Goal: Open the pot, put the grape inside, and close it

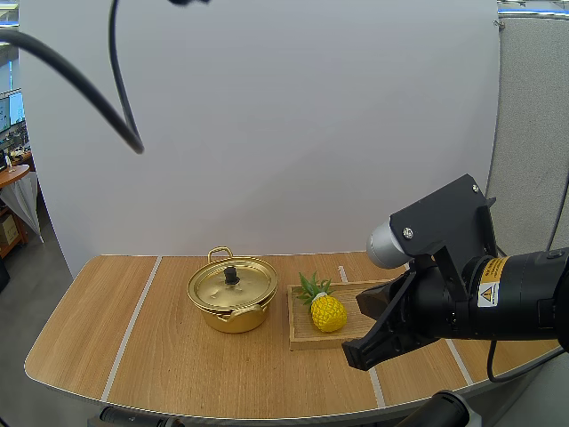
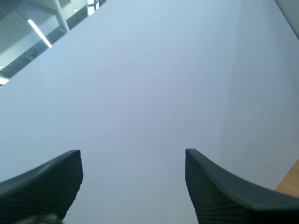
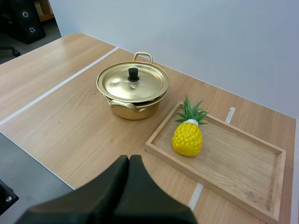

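Observation:
A golden pot (image 1: 233,307) (image 3: 131,108) stands on the table with its lid (image 1: 233,285) (image 3: 140,84) on, black knob up. To its right a wooden tray (image 1: 299,331) (image 3: 233,161) holds a yellow toy pineapple (image 1: 327,312) (image 3: 187,138) with green leaves; I see no grapes. My right gripper (image 1: 356,354) (image 3: 129,159) hovers over the tray's near right part, its fingers together in one dark wedge, holding nothing. My left gripper (image 2: 133,156) is open, its ribbed fingers (image 2: 51,179) apart and pointed at the white wall.
The wooden table (image 1: 133,356) has a curved front edge and pale stripes across it. A white wall rises right behind the table. Bare wood lies left of the pot and in front of it.

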`<state>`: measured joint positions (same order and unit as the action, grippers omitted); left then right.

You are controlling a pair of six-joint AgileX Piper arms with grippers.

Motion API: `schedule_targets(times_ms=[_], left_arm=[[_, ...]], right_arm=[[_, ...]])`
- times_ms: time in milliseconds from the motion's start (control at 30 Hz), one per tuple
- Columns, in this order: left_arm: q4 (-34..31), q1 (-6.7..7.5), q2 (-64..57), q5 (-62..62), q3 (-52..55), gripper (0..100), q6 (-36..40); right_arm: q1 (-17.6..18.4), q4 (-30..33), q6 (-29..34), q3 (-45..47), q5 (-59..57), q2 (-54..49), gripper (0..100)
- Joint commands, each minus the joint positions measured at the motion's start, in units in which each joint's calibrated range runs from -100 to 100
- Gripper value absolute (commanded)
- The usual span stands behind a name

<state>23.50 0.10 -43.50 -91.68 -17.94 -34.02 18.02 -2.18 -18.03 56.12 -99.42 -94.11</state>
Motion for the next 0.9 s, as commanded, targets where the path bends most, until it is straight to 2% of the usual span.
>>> schedule_targets(times_ms=[0,67,100,133,233,300,400,433,667,867], left_arm=[[-3.3,0.20,-4.7,-1.9,-0.9,100,5.0],[-4.7,0.20,-6.2,-3.7,-0.9,99,7.0],[-5.6,0.20,-7.1,-5.5,-0.9,92,8.3],[-5.7,0.20,-7.4,-5.8,-0.9,91,8.5],[-6.8,0.20,-9.3,-8.3,-0.9,64,10.5],[-7.1,0.20,-9.9,-8.3,-0.9,54,11.1],[-8.9,0.20,-11.6,-8.3,-0.9,22,12.4],[-10.1,0.20,-12.9,-8.3,-0.9,0,13.1],[-14.9,0.20,-19.5,-8.3,-0.7,0,20.4],[-16.5,0.29,-26.4,-8.3,4.1,0,26.4]], right_arm=[[0.0,0.3,0.1,0.1,1.2,-0.4,0],[0.0,0.3,0.1,0.1,1.2,-0.4,0],[0.0,0.3,0.1,0.1,1.2,-0.4,0],[0.0,0.3,0.1,0.1,1.2,-0.4,0],[0.0,0.3,0.1,0.1,1.2,-0.4,0],[0.0,0.3,0.1,0.1,1.2,-0.4,0],[0.0,0.3,0.1,0.1,1.2,-0.4,0],[0.0,0.3,0.1,0.1,1.2,-0.4,0],[-0.1,0.3,0.1,0.1,1.1,-0.4,0],[-3.4,0.3,0.1,0.1,6.2,-2.7,0]])
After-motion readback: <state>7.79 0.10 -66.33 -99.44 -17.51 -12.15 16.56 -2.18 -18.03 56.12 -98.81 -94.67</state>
